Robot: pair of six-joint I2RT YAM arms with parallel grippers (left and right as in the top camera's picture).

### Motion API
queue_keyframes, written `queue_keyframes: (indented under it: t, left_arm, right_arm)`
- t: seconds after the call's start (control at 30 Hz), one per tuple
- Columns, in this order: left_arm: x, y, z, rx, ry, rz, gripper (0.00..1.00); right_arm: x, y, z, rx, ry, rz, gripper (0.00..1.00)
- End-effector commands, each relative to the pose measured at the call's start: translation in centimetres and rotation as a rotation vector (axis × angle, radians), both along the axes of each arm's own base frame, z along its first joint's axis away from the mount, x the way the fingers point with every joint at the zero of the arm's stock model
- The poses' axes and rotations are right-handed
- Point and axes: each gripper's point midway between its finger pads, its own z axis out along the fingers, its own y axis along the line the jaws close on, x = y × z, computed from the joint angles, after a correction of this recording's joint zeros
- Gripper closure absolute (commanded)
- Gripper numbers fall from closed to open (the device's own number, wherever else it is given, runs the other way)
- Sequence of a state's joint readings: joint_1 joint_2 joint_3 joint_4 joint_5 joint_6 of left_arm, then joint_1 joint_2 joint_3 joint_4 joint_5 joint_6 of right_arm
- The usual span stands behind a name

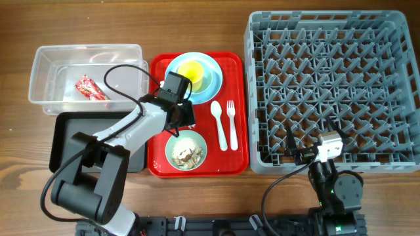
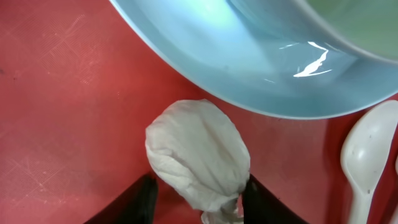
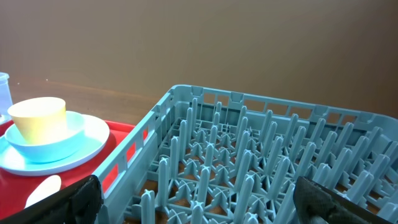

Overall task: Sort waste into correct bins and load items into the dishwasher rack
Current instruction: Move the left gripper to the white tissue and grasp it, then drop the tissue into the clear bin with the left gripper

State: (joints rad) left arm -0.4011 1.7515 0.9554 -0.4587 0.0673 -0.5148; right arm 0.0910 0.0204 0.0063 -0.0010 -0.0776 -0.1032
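Showing, overhead, the left gripper [image 1: 180, 115] lowered over the red serving tray [image 1: 157, 164], between the light-blue plate [image 1: 215, 84] and the pale green bowl [image 1: 186, 149] of rice and food bits, with the tissue hidden beneath the wrist. Noting the red wrapper [image 1: 90, 88] lying in the clear tub [image 1: 39, 78], the black tray [image 1: 65, 134] just in front of it, and the right gripper [image 1: 314, 134] parked well apart at the near wall of the dishwasher rack [image 1: 328, 78].

Looking through the left wrist: straddling the crumpled white tissue scrap [image 2: 196, 152] on the tray, black fingers [image 2: 143, 199] standing at its two flanks, jaws part-way spread; impossible to tell whether pinching. Judging the scrap featherlight, soft, crushable, not slippery; best taking hold across its bulk, with slight force. Crowding it: plate rim just behind, white spoon [image 2: 367, 155] to one side, both liable to nudging.

Looking through the right wrist: jaws spread wide, holding nothing, facing the rack pegs; yellow cup [image 3: 38, 118] sitting in the small light-blue bowl [image 3: 43, 140] on the plate.
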Motion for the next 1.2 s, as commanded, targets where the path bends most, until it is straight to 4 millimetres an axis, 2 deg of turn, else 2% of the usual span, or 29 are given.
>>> queue_keyframes:
  t: [0.0,0.07,0.13,0.2,0.3,0.37,0.43,0.53,0.63,0.73,0.8,0.93,1.0,1.03,1.07,1.1,1.17]
  left_arm:
    - [-0.3,0.4,-0.9,0.022,0.02,0.016,0.65]
    - [-0.3,0.4,-0.9,0.022,0.021,0.016,0.76]
    - [-0.3,0.3,-0.9,0.021,0.019,0.016,0.92]
    - [0.2,0.3,0.1,0.012,-0.002,0.02,0.96]
    - [2.2,0.8,3.6,-0.012,-0.091,0.051,0.96]
    - [4.7,2.6,7.9,-0.009,-0.222,0.118,0.96]
    - [6.3,4.3,11.2,-0.036,-0.325,0.174,0.96]
    - [8.1,7.6,15.0,-0.064,-0.455,0.268,0.96]
    - [9.7,11.3,16.7,-0.065,-0.537,0.36,0.96]
    - [10.6,15.2,16.1,-0.04,-0.544,0.452,0.96]
    - [10.9,16.7,14.9,-0.025,-0.521,0.486,0.92]
    - [11.2,18.7,11.2,0.003,-0.443,0.53,0.85]
    - [11.5,19.4,10.0,0.009,-0.429,0.544,0.7]
    - [11.7,19.7,9.8,0.01,-0.431,0.549,0.52]
    - [11.9,19.9,10.1,0.009,-0.444,0.553,0.38]
    - [12.0,19.9,10.7,0.001,-0.46,0.55,0.32]
    - [12.2,18.9,12.9,-0.055,-0.501,0.52,0.27]
  right_arm:
    - [0.0,-0.1,0.0,-0.002,-0.001,-0.006,0.0]
    - [0.0,-0.1,0.0,-0.002,-0.001,-0.006,0.0]
    - [0.0,-0.1,0.0,-0.002,-0.001,-0.006,0.0]
    - [0.0,-0.1,0.0,-0.002,-0.002,-0.006,0.0]
    - [0.0,-0.1,0.0,-0.002,-0.001,-0.006,0.0]
    - [0.0,-0.1,0.0,-0.002,-0.001,-0.006,0.0]
    - [0.0,-0.1,0.0,-0.002,-0.001,-0.006,0.0]
    - [0.0,-0.1,0.0,-0.002,-0.001,-0.006,0.0]
    - [0.0,-0.1,0.0,-0.002,-0.001,-0.006,0.0]
    - [0.0,-0.1,0.0,-0.002,-0.001,-0.006,0.0]
    - [0.0,-0.1,0.0,-0.002,-0.001,-0.006,0.0]
    - [0.0,-0.1,0.0,-0.002,-0.002,-0.006,0.0]
    - [0.0,-0.1,0.0,-0.002,-0.002,-0.006,0.0]
    - [0.0,-0.1,0.0,-0.002,-0.001,-0.006,0.0]
    - [0.0,-0.1,0.0,-0.002,-0.001,-0.006,0.0]
    - [0.0,-0.1,0.0,-0.002,-0.001,-0.006,0.0]
    - [0.0,-0.1,0.0,-0.002,-0.002,-0.006,0.0]
